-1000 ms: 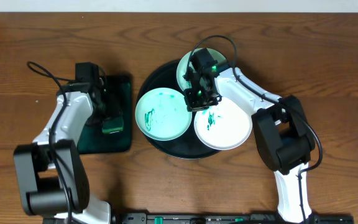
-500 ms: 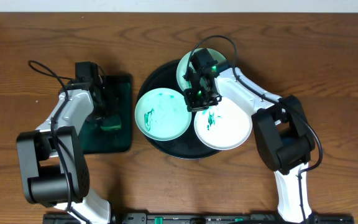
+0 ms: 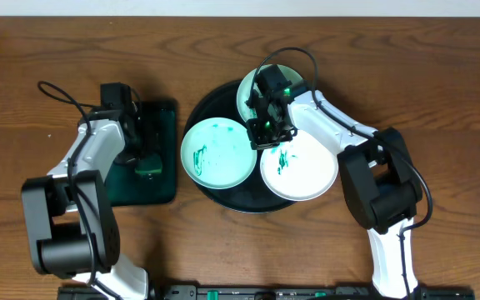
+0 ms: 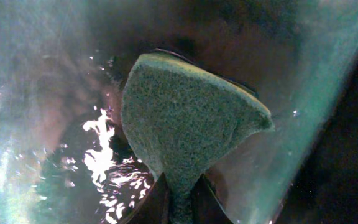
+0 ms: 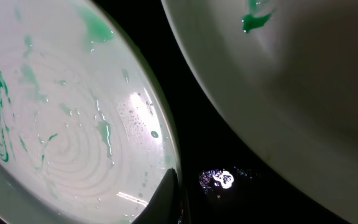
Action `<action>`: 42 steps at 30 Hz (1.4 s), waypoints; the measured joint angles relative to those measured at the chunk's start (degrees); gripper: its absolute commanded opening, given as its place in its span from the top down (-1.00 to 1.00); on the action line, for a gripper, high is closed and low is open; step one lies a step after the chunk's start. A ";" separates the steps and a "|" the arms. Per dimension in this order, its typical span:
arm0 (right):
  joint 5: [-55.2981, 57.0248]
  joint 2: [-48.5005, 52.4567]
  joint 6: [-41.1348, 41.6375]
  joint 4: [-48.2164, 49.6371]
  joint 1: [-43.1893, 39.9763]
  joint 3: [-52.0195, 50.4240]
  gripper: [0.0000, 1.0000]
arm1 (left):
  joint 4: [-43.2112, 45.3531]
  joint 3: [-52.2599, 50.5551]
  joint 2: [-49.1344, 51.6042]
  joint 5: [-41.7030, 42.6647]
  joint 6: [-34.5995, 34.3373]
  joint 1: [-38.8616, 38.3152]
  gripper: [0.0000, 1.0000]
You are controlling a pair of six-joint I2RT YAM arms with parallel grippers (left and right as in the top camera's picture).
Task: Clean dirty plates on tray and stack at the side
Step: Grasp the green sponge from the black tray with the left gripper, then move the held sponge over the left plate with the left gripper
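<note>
we see the wooden table (image 3: 440, 100) under both arms. the round black tray (image 3: 215, 98) lies below the right gripper (image 3: 269, 133), whose fingers are pressed together with the left plate's rim between them. the three plates (image 3: 217, 154) with green smears lie on it: one on each side of these fingertips, very near, and the third behind, partly hidden by the arm. the small green tray (image 3: 152, 187) is under the left gripper (image 4: 179, 199). its fingers are squeezed on the narrow end of the green sponge (image 4: 185, 130), which spreads out ahead of them.
</note>
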 measured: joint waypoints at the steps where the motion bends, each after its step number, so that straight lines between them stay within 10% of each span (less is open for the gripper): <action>1: 0.00 0.00 0.00 0.00 0.00 0.00 0.96 | -0.44 0.00 -0.55 0.00 0.02 0.00 0.86; 16: -0.50 0.00 -0.90 0.09 0.00 0.00 0.95 | -0.37 -0.04 -25.16 -17.62 1.81 -5.46 0.86; 42: -0.66 0.00 -1.29 0.92 0.00 0.00 0.97 | -2.08 -0.04 -25.51 -29.27 1.92 -11.56 0.86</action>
